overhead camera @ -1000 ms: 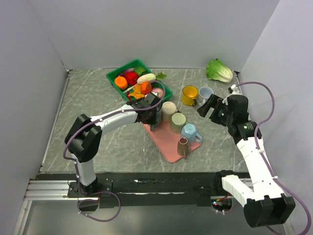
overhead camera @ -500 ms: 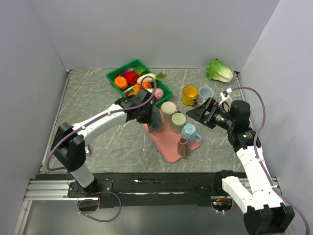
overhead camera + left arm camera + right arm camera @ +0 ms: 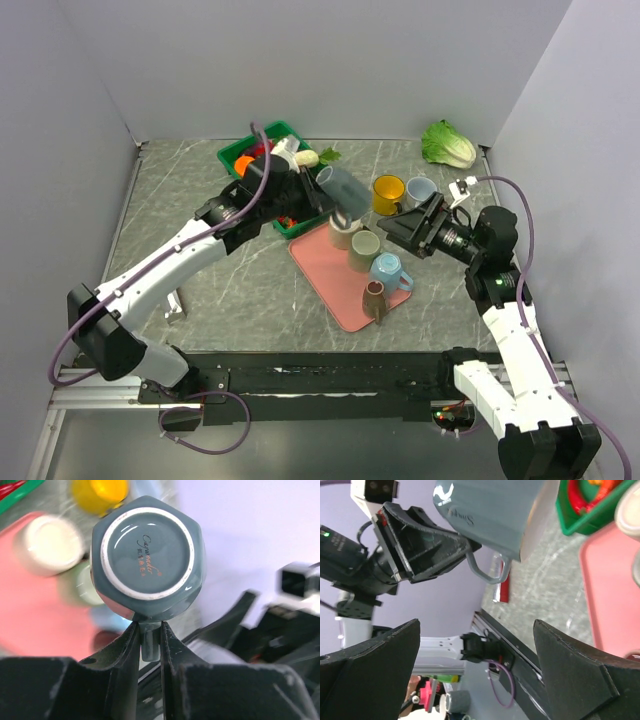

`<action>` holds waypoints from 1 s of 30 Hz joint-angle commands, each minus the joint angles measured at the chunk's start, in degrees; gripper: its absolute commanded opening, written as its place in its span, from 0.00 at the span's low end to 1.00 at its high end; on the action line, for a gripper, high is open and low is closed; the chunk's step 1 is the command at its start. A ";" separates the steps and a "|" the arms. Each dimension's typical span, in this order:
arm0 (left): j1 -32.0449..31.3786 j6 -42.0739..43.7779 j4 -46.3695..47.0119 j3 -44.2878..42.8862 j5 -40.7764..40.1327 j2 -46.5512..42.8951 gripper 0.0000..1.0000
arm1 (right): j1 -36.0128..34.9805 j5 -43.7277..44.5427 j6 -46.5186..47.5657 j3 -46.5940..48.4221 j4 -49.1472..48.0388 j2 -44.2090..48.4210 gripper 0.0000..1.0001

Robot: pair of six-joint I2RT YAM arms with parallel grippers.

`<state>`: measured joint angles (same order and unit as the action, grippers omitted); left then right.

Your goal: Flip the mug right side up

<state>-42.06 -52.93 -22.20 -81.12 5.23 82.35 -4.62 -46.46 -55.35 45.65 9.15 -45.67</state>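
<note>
The left gripper (image 3: 148, 630) is clenched on the handle (image 3: 150, 649) of the grey mug (image 3: 147, 555), which hangs in the air just ahead of it with its base turned back towards the gripper, while the right gripper (image 3: 408, 226) stands released and wide, facing the mug. The thin pinch looks prone to swing, so I would hand the mug over to the open right gripper, then let go with the left. The pink tray below carries four mugs (image 3: 388, 270); the green basket (image 3: 228, 160) beside the left gripper holds vegetables (image 3: 305, 158).
</note>
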 commanded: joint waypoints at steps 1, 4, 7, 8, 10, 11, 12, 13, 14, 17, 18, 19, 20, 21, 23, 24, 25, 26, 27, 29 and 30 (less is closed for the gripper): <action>0.05 -10.08 19.35 -2.21 2.05 -3.68 0.01 | -0.12 -1.36 -4.85 1.11 -8.44 0.85 0.99; 0.14 -13.77 25.43 -0.36 3.29 -4.91 0.01 | -0.47 -1.53 -6.34 2.43 -10.80 0.06 0.99; 0.14 -16.24 31.85 1.57 3.03 -6.40 0.01 | -1.00 -3.11 -12.20 1.11 -19.58 -1.26 0.99; 0.14 -17.29 34.65 2.02 3.03 -6.67 0.01 | -1.09 -3.20 -13.80 0.33 -22.13 -1.61 0.99; 0.14 -18.17 37.13 2.99 3.99 -7.02 0.01 | -1.44 -3.38 -17.06 0.32 -27.24 -3.02 0.99; 0.14 -18.87 38.96 3.16 4.43 -7.02 0.01 | -1.62 -3.46 -17.77 1.01 -28.30 -3.54 0.99; 0.14 -19.32 40.03 3.69 5.74 -6.94 0.01 | -1.97 -3.38 -18.56 1.54 -30.31 -4.51 0.99; 0.14 -19.58 41.08 4.21 5.75 -7.11 0.01 | -2.49 -3.29 -18.74 2.33 -30.42 -5.12 0.99; 0.05 -20.11 42.40 4.83 6.01 -7.29 0.01 | -3.11 -2.94 -18.74 4.08 -30.07 -5.74 0.99; -0.04 -21.25 47.85 7.55 7.07 -7.73 0.01 | -5.21 -1.88 -19.96 6.11 -30.14 -8.46 0.98; -0.04 -21.08 49.34 8.43 7.24 -7.81 0.01 | -5.83 -0.93 -22.23 5.86 -32.07 -9.25 0.97; -0.04 -20.82 50.14 8.78 7.59 -7.90 0.01 | -6.45 -0.48 -23.47 5.59 -35.83 -9.61 0.95; -0.12 -19.86 50.84 8.96 7.68 -7.82 0.01 | -7.32 -0.04 -24.44 5.42 -37.08 -9.96 0.93; -0.12 -19.50 51.02 9.57 7.69 -7.99 0.01 | -7.85 0.48 -25.41 5.42 -37.71 -10.49 0.92; -0.21 -19.32 53.12 10.37 8.12 -7.90 0.01 | -8.64 1.45 -25.33 6.20 -37.36 -11.19 0.89; -0.21 -19.23 53.48 10.63 8.12 -7.82 0.01 | -8.82 1.80 -25.50 6.29 -37.53 -11.37 0.87; -0.30 -18.97 53.40 10.55 8.12 -7.64 0.01 | -8.82 2.59 -25.77 6.21 -37.88 -11.37 0.86; -0.47 -18.53 53.31 10.63 8.04 -7.64 0.01 | -9.00 2.86 -25.86 6.03 -38.32 -11.54 0.84; -0.48 -18.44 53.48 10.89 7.95 -7.64 0.01 | -9.09 3.12 -26.12 5.94 -38.50 -11.55 0.81; -0.65 -18.53 54.71 11.51 7.95 -7.81 0.01 | -9.26 3.48 -26.21 5.77 -38.76 -11.98 0.75; -0.65 -18.62 54.80 11.95 7.86 -7.81 0.01 | -9.26 3.83 -26.47 5.59 -39.11 -11.99 0.73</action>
<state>-42.24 -71.61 19.53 -68.64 12.23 77.71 -13.39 -44.93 -80.29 48.82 -24.84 -57.67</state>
